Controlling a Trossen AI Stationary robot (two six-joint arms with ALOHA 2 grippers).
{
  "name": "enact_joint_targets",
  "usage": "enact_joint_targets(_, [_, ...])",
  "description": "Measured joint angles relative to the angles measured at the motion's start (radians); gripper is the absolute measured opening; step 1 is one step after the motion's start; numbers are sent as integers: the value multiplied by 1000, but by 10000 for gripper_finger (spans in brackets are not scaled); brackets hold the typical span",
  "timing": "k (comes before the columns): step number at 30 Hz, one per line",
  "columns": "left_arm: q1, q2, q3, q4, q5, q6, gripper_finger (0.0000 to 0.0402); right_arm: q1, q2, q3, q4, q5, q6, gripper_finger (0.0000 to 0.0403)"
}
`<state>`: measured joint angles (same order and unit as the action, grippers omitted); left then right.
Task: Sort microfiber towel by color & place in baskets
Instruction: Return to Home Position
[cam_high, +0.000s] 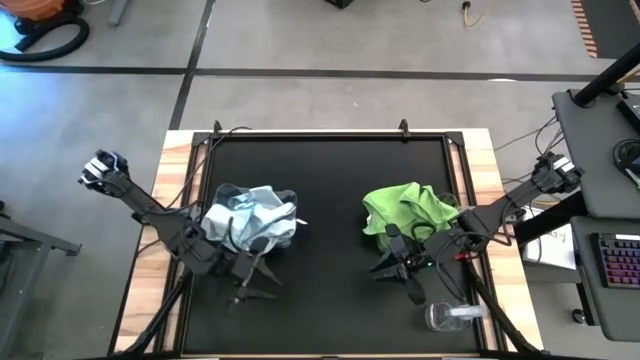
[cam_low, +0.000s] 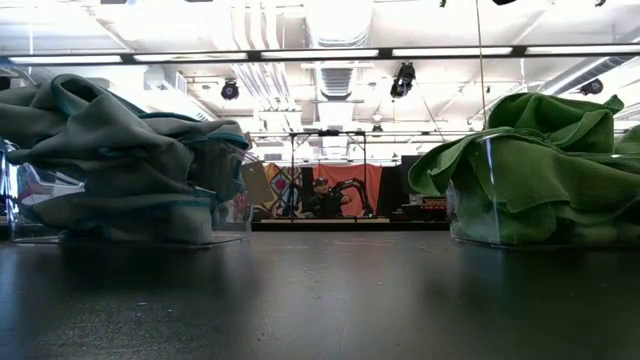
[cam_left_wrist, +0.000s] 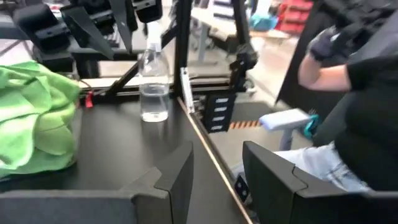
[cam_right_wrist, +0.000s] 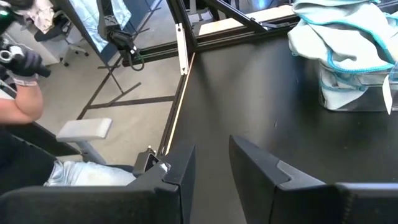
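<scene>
Filling their baskets (cam_right_wrist: 354, 96), blue towels (cam_high: 250, 215), green towels (cam_high: 405, 208); left end effector (cam_left_wrist: 217, 149), right end effector (cam_right_wrist: 211, 145) apart

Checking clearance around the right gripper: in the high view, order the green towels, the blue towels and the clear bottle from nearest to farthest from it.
1. green towels, right half of the table, just beyond the right gripper.
2. clear bottle, right side, by a corner.
3. blue towels, left half, by the left gripper.

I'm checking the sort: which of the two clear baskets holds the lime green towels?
The basket on the robot's right, nearer the plastic bottle: lime green towels spill over its rim. The left basket holds pale blue towels.
</scene>
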<state>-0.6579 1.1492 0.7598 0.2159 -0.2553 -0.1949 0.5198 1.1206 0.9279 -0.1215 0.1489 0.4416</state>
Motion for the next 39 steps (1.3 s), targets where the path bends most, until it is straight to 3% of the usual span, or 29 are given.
enact_joint_targets(6, [0, -101, -228, 293, 60, 26, 123, 0, 0, 0, -1, 0, -9, 90])
enact_joint_targets(12, [0, -215, -365, 386, 63, 41, 123, 0, 0, 0, -2, 1, -60, 83])
enact_joint_targets(24, [0, -529, -521, 350, 64, 87, 123, 0, 0, -3, -2, 8, -59, 82])
enact_joint_targets(34, [0, -717, -526, 166, 63, 110, 123, 0, 0, -3, -2, 9, -57, 82])
enact_joint_targets(39, [0, -821, -526, 65, -32, 106, 123, 0, 0, -3, -2, 9, -57, 82])
